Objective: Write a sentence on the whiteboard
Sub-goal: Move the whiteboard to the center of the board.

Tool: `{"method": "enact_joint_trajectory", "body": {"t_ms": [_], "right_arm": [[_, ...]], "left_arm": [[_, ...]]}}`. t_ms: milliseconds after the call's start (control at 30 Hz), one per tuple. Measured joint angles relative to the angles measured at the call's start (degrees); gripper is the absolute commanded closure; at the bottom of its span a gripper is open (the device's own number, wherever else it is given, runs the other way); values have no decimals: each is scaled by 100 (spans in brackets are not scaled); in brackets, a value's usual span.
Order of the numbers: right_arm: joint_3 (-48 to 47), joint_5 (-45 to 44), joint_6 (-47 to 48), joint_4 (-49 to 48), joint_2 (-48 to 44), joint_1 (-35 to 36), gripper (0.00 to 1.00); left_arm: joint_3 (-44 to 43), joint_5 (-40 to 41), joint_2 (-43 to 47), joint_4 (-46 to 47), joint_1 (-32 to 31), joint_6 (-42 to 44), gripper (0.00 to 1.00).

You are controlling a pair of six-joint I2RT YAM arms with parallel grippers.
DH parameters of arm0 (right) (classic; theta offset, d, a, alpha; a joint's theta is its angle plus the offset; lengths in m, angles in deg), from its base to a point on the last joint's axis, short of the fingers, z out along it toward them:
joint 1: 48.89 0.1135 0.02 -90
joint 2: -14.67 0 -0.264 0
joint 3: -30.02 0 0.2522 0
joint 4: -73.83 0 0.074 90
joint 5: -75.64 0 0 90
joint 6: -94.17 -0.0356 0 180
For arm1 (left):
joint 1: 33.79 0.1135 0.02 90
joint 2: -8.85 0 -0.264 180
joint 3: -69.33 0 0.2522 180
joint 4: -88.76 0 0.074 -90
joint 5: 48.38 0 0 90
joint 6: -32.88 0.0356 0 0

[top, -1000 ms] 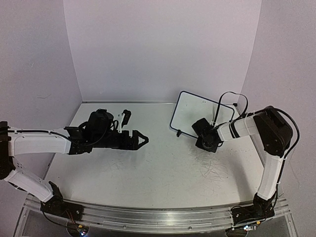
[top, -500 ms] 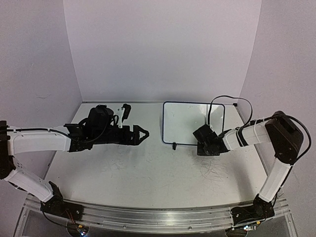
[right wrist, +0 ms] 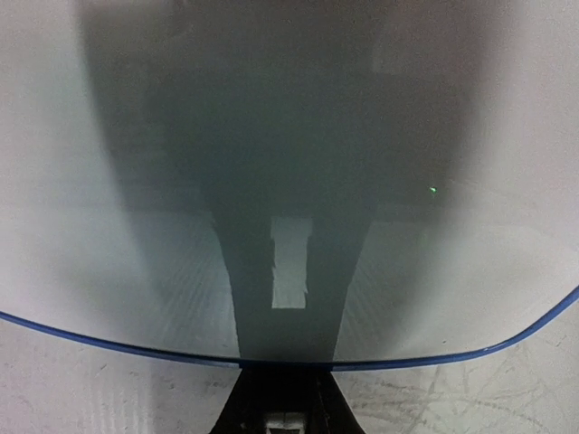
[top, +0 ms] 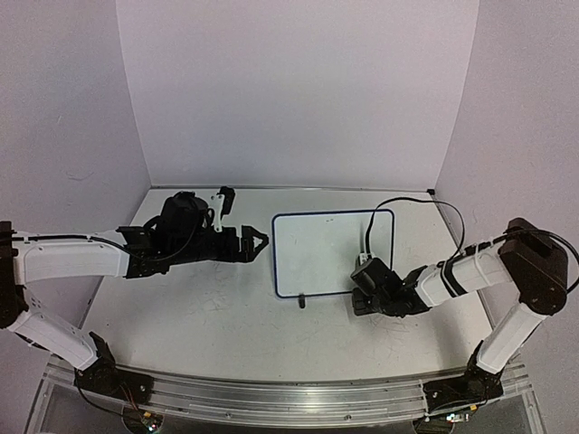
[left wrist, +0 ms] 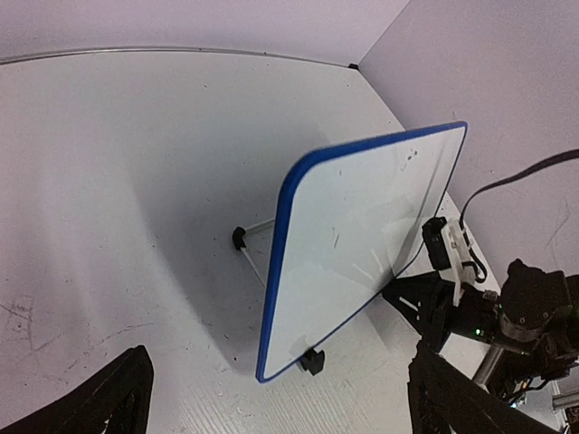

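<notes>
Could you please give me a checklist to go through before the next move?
1. Right gripper shut on the board edge: ok.
2. Left gripper holds a marker: not ok, open and empty.
3. Marker in view: not ok, none seen.
4. Board face free for writing: ok, blank but for small specks.
5. Board's feet resting on the table: cannot tell.
</notes>
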Motion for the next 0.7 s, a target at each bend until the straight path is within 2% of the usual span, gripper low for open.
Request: {"method": "enact_joint_trajectory", "body": {"t_ms": [333, 467, 533, 700], "right_arm": [[192, -123, 73, -338, -38, 329, 100], [192, -179, -124, -291, -38, 434, 87], [192, -226, -218, -270, -38, 500, 76], [186, -289, -364, -177, -55, 637, 52]], "left_arm": [[104, 771, 768, 5, 0, 5, 1], [104, 1024, 944, 0, 0, 33, 0], [104, 1090, 948, -13, 34, 54, 1], [52, 898, 1076, -238, 635, 143, 0]]}}
